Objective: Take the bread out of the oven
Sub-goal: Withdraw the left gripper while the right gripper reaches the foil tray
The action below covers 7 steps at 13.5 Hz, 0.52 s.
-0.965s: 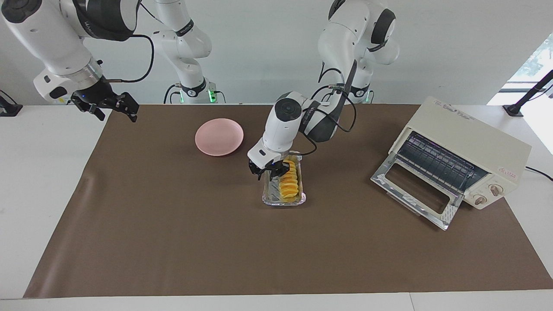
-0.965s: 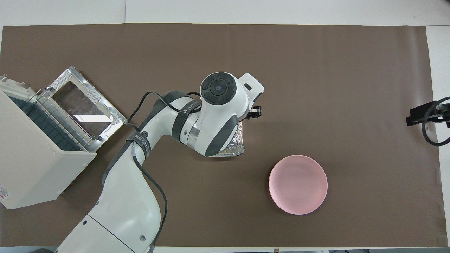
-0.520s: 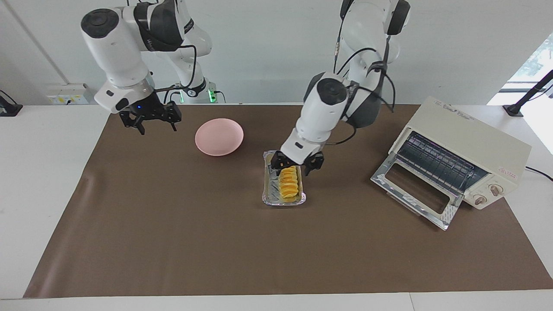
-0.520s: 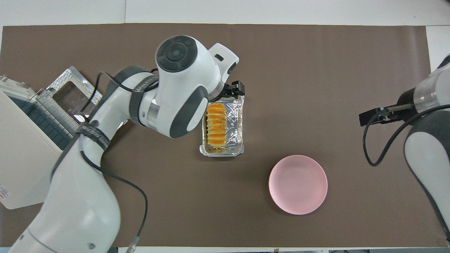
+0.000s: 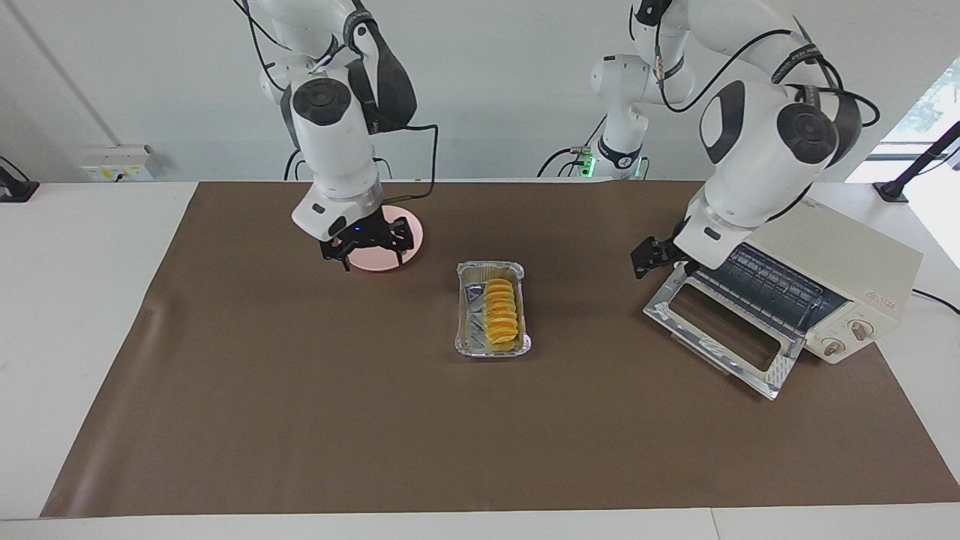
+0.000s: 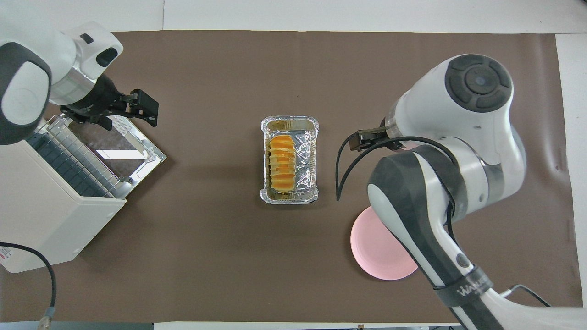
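Note:
The bread (image 5: 501,315), a ridged golden-yellow loaf, lies in a crinkled silver foil tray (image 5: 491,265) in the middle of the mat, outside the oven; it also shows in the overhead view (image 6: 282,162) in the tray (image 6: 289,121). The cream-white oven (image 5: 825,240) stands at the left arm's end of the table with its glass door (image 5: 720,330) folded down and its wire rack bare. My left gripper (image 5: 660,262) is open and empty in the air over the door's edge, also in the overhead view (image 6: 144,105). My right gripper (image 5: 371,247) is open and empty in the air beside the foil tray.
The round pink plate (image 5: 414,234) lies nearer to the robots than the foil tray, toward the right arm's end; the right arm covers part of it in the overhead view (image 6: 376,256). A brown mat (image 5: 300,412) covers the table.
My left gripper has left the foil tray and swung over to the oven door. My right gripper has moved in from its end of the table toward the foil tray. The tray and bread stay put.

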Available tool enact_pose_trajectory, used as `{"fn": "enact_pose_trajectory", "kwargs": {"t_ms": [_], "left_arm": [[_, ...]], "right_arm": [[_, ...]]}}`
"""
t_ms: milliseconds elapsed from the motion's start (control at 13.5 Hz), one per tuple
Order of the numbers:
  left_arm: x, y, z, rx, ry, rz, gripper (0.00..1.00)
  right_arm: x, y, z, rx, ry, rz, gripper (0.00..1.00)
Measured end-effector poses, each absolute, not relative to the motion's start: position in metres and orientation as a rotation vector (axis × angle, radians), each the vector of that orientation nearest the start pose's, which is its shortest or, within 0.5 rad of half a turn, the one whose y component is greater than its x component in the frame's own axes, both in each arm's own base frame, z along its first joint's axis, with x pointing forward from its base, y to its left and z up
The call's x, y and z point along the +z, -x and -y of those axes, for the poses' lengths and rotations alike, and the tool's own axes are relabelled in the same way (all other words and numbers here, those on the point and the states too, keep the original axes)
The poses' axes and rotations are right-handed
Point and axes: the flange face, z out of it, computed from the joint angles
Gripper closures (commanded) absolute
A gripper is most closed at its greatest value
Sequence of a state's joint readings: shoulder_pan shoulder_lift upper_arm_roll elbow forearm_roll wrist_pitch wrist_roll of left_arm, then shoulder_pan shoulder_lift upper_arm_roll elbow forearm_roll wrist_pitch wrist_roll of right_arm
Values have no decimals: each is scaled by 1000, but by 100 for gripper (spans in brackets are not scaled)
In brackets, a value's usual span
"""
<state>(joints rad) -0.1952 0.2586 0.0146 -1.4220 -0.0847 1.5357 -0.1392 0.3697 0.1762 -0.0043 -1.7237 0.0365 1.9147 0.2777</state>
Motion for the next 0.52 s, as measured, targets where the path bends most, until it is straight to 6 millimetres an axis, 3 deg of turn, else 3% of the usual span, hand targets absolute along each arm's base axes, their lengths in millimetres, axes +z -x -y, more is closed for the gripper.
{"fn": "enact_pose_trajectory", "kwargs": {"t_ms": [148,297,371,520], "left_arm": [[576,-591,92,251,3173,-100,0],[603,-565,82,296,3162,-147,0],[608,-554,85,312,3148,-171,0],[605,-543,91,331,3128,-195,0]], "right_arm": [[455,-584,-260,4,3078,81,0],[421,-585,-293,18,3069,46,0],[399,-585,-309,15,3070,21,0],[372,-587,-321,24,3071,-12,0]]}}
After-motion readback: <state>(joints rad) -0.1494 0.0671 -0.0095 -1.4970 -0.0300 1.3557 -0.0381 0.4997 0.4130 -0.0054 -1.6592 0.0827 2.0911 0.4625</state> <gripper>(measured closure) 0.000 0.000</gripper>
